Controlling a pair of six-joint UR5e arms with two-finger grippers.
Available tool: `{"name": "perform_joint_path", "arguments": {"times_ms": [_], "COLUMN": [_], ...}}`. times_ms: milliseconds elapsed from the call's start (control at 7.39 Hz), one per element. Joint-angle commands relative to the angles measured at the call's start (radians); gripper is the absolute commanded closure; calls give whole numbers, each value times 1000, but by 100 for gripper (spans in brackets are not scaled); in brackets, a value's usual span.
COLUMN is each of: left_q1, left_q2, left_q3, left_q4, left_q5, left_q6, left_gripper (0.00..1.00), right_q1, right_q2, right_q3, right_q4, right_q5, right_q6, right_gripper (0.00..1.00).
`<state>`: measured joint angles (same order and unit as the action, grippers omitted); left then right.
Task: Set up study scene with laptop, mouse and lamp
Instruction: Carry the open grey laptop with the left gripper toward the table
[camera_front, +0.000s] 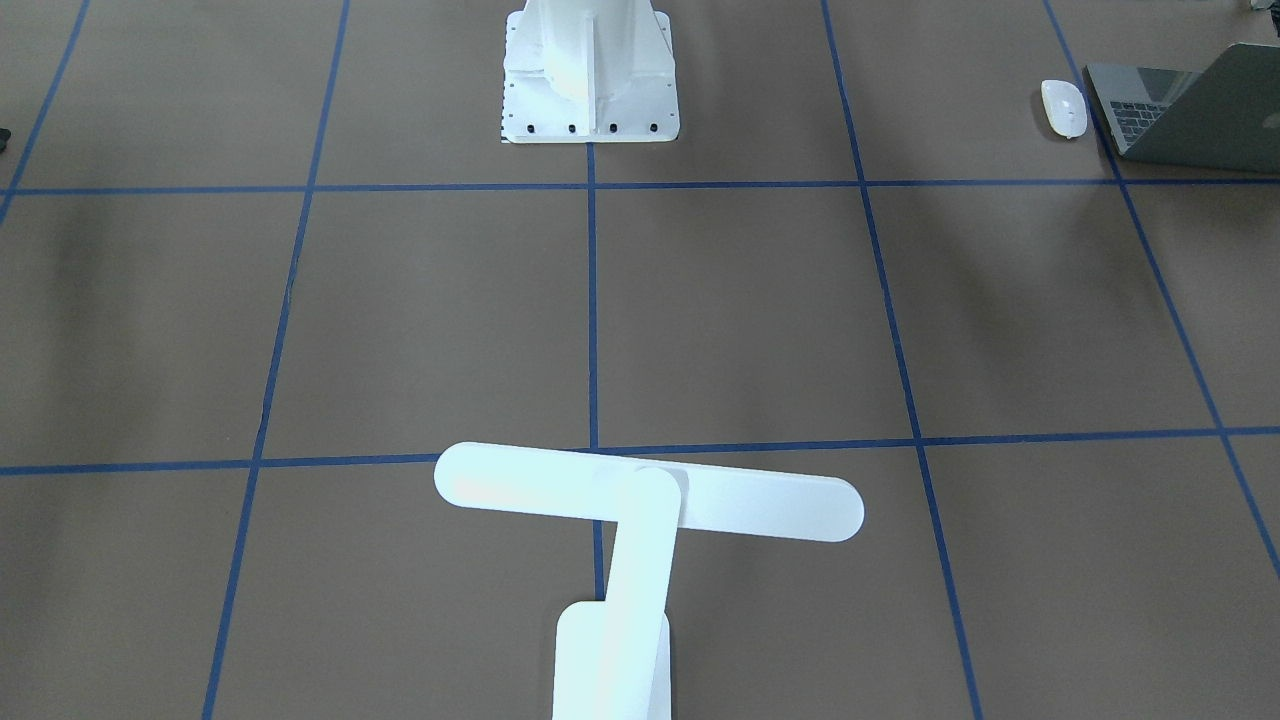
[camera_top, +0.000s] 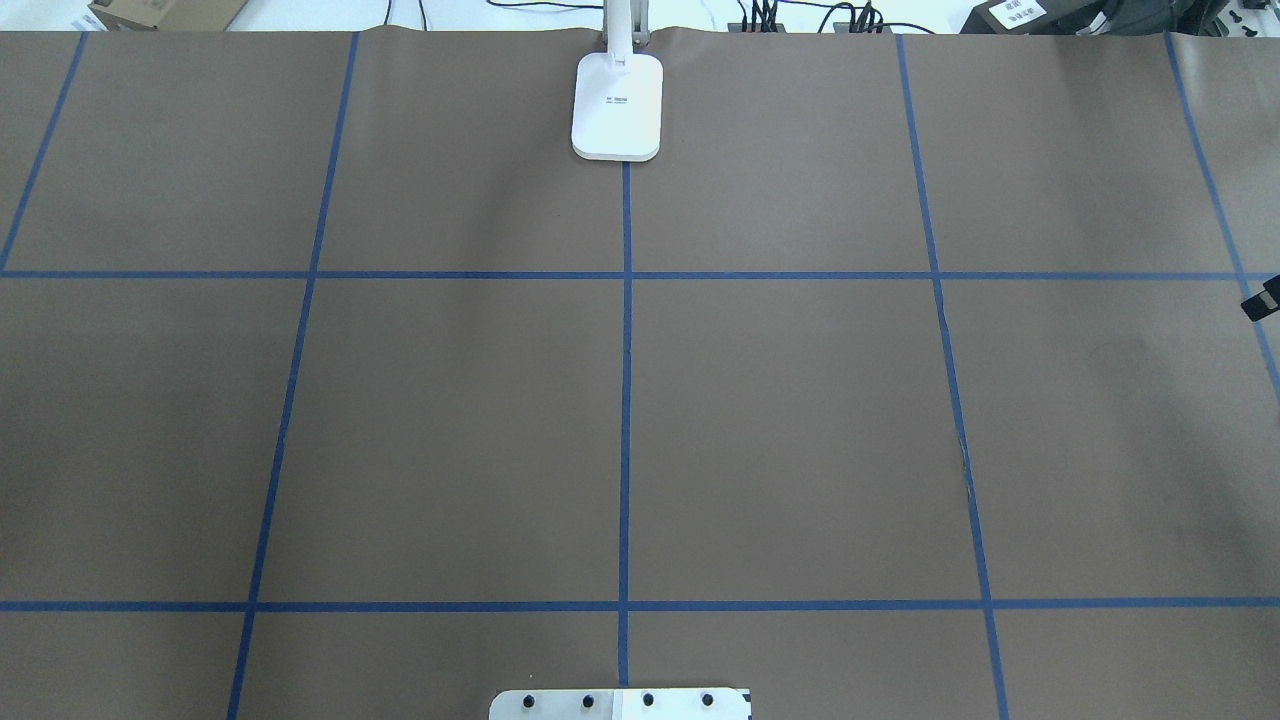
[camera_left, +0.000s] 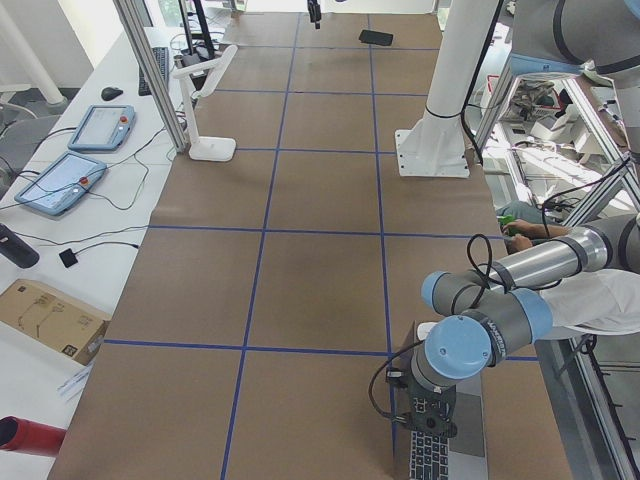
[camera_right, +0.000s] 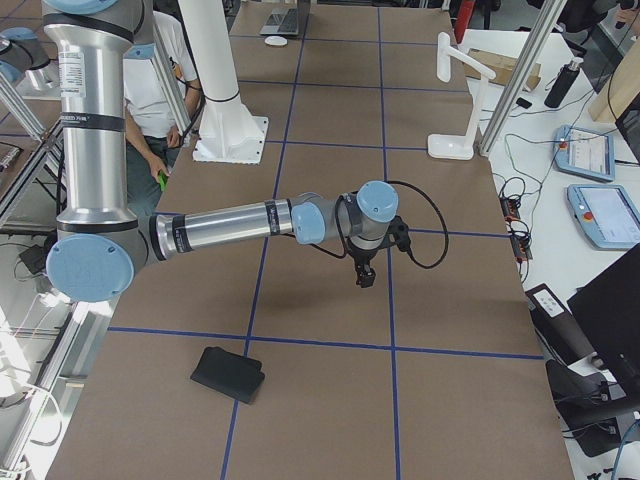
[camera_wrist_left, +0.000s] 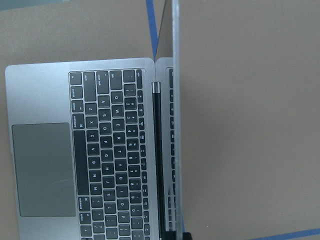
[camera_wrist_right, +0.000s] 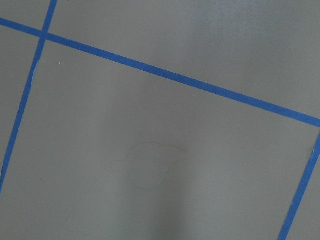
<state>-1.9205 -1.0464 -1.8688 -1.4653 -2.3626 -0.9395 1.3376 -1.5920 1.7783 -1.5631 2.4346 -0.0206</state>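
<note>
Lamp is closest to the front cam: white, base at the operators' edge of the surface, on the ctr tape line. Its slanted arm rises toward the robot, and the long flat head lies crosswise over the blue grid.

Laptop sits at the robot's left end, near the robot-side edge. It's open, lid approx upright: the left wrist cam sees the screen edge-on, w/ black keys and grey trackpad facing up. Mouse lies just beside it, on the side toward the white bolted pedestal. Small gap, not touching.

Left claw hangs pointing down at the laptop's lid, fingers closed on its edge. It shows only in the side cam, the fingers nearly shut and not touching the keys.

Right claw hovers above bare brown paper toward the robot's right end, pointing down, forearm stretched out approx level. Finger spread: wide open. The right wrist cam shows only paper & blue tape. Flat black pad lies on the surface nearer that end, well apart from the claw.

Person in a white top stands behind the pedestal, off the surface.
</note>
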Motion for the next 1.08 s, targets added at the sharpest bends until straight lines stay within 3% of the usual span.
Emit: {"name": "perform_joint_path", "arguments": {"times_ms": [0, 271, 541, 947], "left_q1": [0, 6, 98, 327], "left_q2": [-79, -217, -369, -666], "left_q3": [-56, -75, -72, -47], "left_q4": [89, 167, 227, 249], "left_q5": [3, 2, -4, -35], "left_q6": [1, -4, -18, -274], "left_gripper": [100, 100, 100, 100], "right_q1": [0, 0, -2, -2], "right_q2": [0, 0, 1, 12], "right_q3": [4, 6, 6, -3], "right_q4": [0, 0, 0, 0], "right_q5": [1, 1, -2, -15], "right_q6": [1, 1, 4, 1], "right_gripper": [0, 0, 0, 0]}}
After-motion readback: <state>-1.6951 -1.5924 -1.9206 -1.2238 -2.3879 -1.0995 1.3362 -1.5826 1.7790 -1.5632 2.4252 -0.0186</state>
